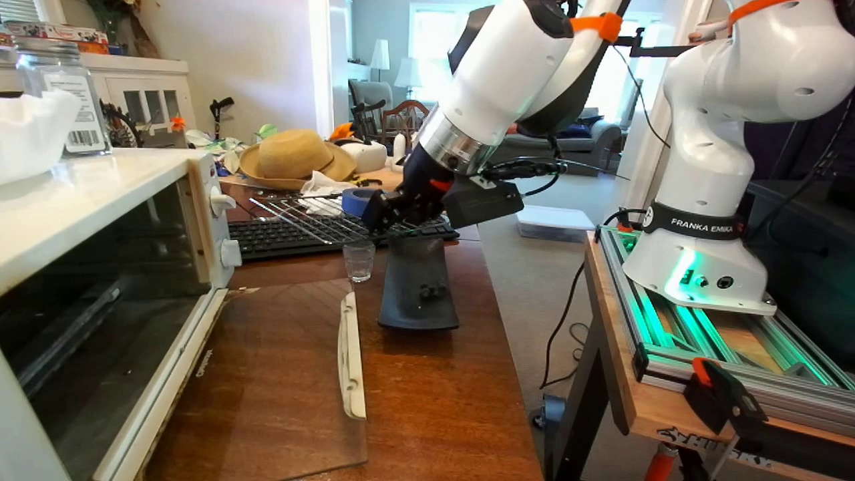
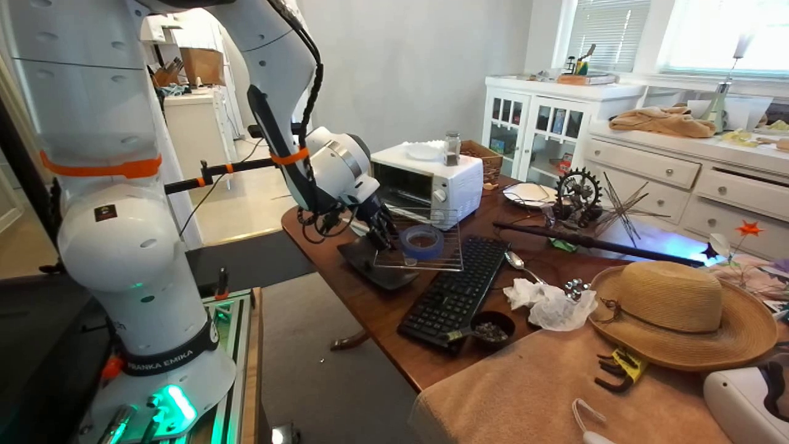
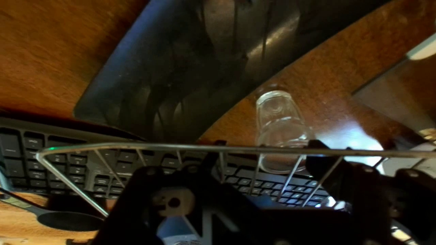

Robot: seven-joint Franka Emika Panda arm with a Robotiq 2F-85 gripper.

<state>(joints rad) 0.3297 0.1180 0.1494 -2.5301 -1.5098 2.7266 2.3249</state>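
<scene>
Aligning seems in hand: the partly open pincer [image 2: 385, 238] is holding the silver wire rack [image 3: 238, 149] near the brown wooden desk's [image 1: 441, 414] robot-side edge; steadiness matters next.

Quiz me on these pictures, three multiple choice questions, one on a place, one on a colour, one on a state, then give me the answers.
1. Where is the blue tape roll? A, under the straw hat; B, on the wire rack; C, inside the jar.
2. What colour is the keyboard? A, white; B, red; C, black.
3. How does the door of the toaster oven stand? A, folded down open; B, shut; C, ajar.

1 B, the roll lies over the rack's wires in an exterior view; 2 C, the keys are black in both exterior views; 3 A, the door is lowered in front of the oven.
</scene>
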